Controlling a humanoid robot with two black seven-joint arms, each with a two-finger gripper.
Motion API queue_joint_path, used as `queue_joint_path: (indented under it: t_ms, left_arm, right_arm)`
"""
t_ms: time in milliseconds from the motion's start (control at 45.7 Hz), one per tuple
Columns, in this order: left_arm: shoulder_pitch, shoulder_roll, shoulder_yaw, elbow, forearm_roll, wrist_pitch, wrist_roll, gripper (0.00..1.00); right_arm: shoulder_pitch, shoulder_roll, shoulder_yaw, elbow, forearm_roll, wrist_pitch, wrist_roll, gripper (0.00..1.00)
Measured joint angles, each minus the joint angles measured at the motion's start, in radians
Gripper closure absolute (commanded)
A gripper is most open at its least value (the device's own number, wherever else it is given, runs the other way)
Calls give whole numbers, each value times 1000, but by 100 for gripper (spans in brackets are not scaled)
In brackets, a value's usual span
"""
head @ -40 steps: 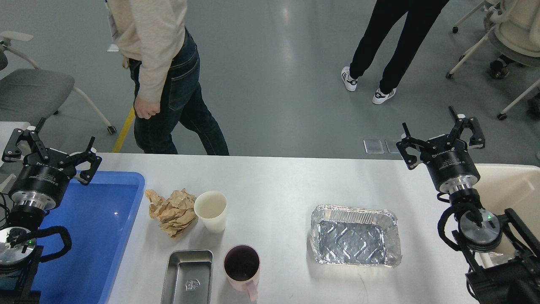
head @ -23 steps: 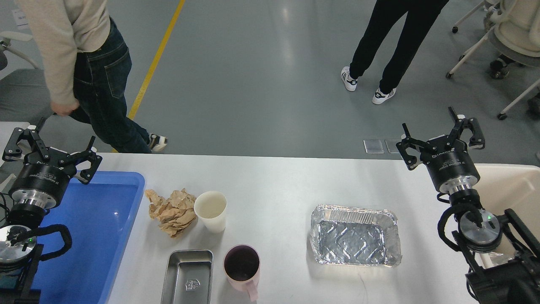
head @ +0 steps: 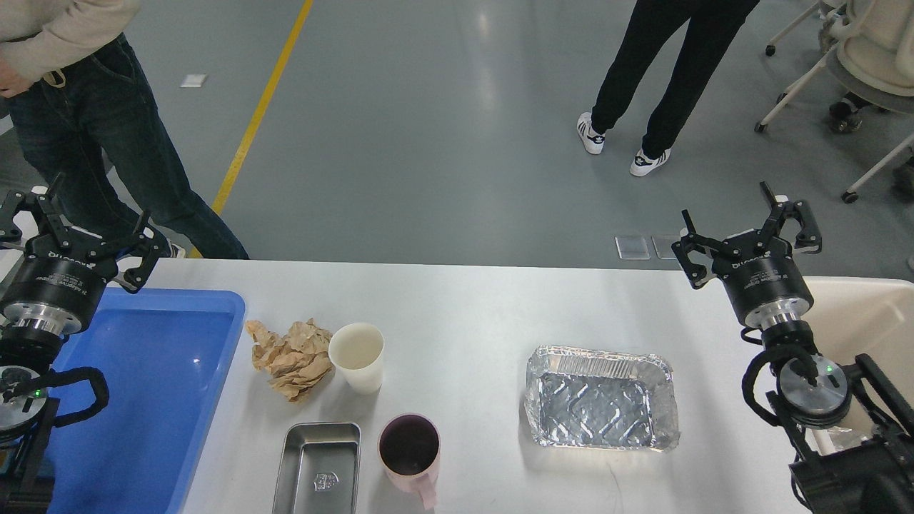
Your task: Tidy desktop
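The white desktop (head: 471, 314) carries a crumpled brown paper (head: 289, 357), a white paper cup (head: 357, 355), a small steel tray (head: 318, 467), a pink mug (head: 409, 451) and a foil tray (head: 601, 407). My left gripper (head: 71, 225) is open and empty, raised above the far left corner of the desktop, by the blue tray (head: 143, 385). My right gripper (head: 746, 228) is open and empty, raised above the far right corner, beside the beige bin (head: 867, 314).
One person in jeans (head: 93, 128) stands close behind my left gripper. Another in black trousers (head: 664, 71) stands further back. Office chairs (head: 850, 64) stand at the far right.
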Motion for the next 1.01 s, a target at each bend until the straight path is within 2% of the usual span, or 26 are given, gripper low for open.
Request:
queue_joint_path:
  t_ms: [131, 285, 525, 657, 810, 1007]
  left_arm:
    - [-5, 72, 37, -20, 57, 45, 4, 3]
    - [1, 235, 156, -50, 167, 94, 9, 3]
    - [-1, 602, 525, -233, 320, 163, 11, 3]
    - [-45, 747, 664, -317, 399, 179, 11, 3]
    - [-87, 877, 743, -409, 518, 145, 9, 3]
    - [-91, 952, 812, -436, 719, 7, 10, 3]
  right_arm:
    - [-6, -1, 1, -1, 0, 1, 0, 0]
    - [-7, -9, 2, -5, 0, 2, 0, 0]
    - [-7, -18, 2, -8, 0, 3, 0, 0]
    - [-5, -19, 2, -9, 0, 3, 0, 0]
    - [-4, -19, -3, -11, 0, 3, 0, 0]
    - [0, -20, -5, -30, 0, 7, 0, 0]
